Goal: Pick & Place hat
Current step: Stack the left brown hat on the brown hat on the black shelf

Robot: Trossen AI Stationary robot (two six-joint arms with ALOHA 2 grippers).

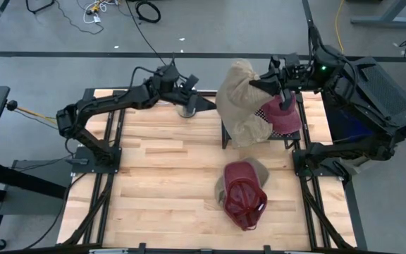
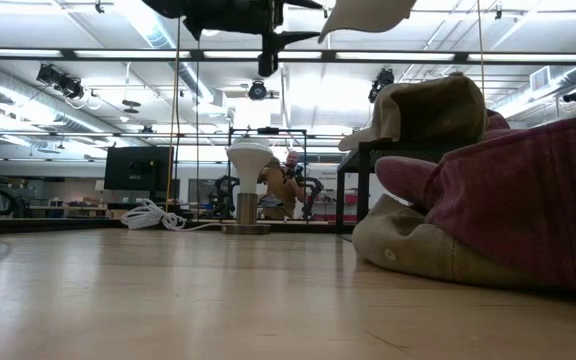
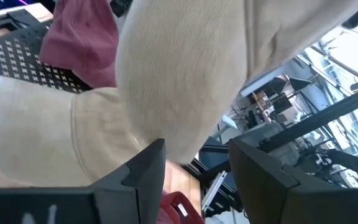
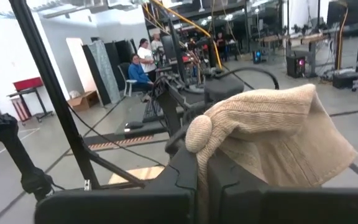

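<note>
My right gripper (image 1: 270,83) is clamped on the beige hat (image 1: 240,99), holding it up over the worktop's (image 1: 161,183) far edge; my left gripper (image 1: 196,102), fingers apart, waits beside it

- The right arm reaches in from its base, its wrist raised above the black stand (image 1: 225,134), and the right gripper (image 1: 258,85) is clamped on a beige hat (image 1: 240,99), a fold of knit pinched between its fingers (image 4: 188,165).
- The left arm stretches along the table's far edge toward the same stand, its left gripper (image 1: 204,103) just beside the hat, fingers (image 3: 145,168) spread apart and holding nothing.
</note>
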